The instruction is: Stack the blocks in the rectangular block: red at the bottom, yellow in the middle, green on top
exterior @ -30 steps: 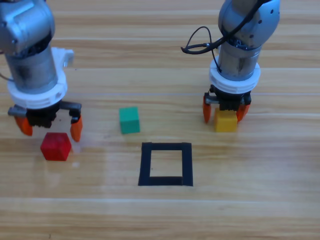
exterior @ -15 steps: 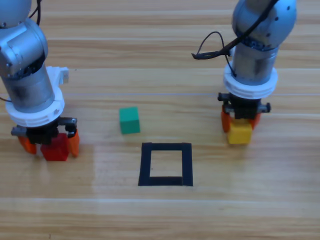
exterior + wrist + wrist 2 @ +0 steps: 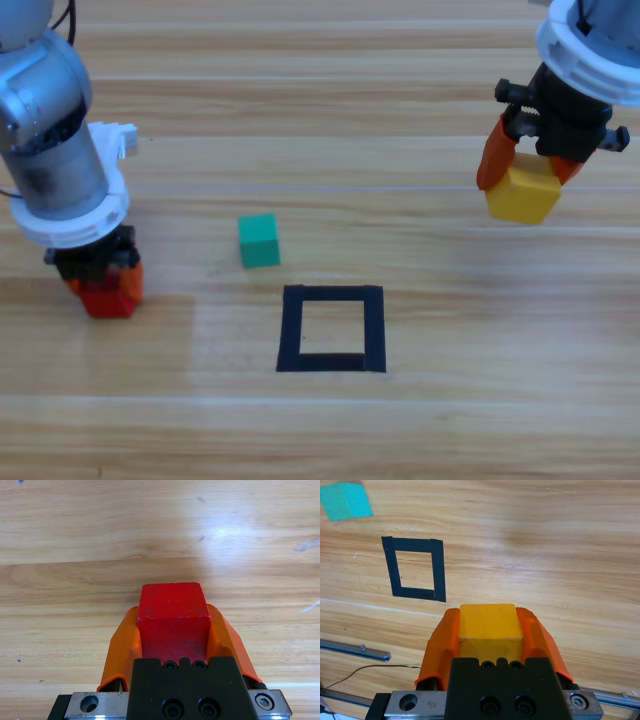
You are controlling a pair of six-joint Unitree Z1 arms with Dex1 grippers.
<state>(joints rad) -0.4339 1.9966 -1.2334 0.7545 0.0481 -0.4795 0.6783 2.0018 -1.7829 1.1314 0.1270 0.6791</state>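
Now left gripper (image 3: 100,285) clamped on red (image 3: 108,300), low at table's left. Right gripper (image 3: 528,170) holds yellow (image 3: 521,194) raised at far right, well apart from outline (image 3: 331,328). Green (image 3: 259,241) loose on wood, just far-left of outline. Outline holds nothing yet. Cubes look light, rigid, flat-sided; likely slick faces, so squeeze opposite faces mid-height, square on. Red goes in first.

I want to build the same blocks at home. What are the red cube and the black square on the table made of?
The red cube looks like painted wood or hard plastic: a flat matte face with tiny scuffs and crisp edges; which one, I cannot tell. The black square outline looks like tape stuck flat on the wooden table, with strip ends overlapping at the corners and wood grain showing inside.
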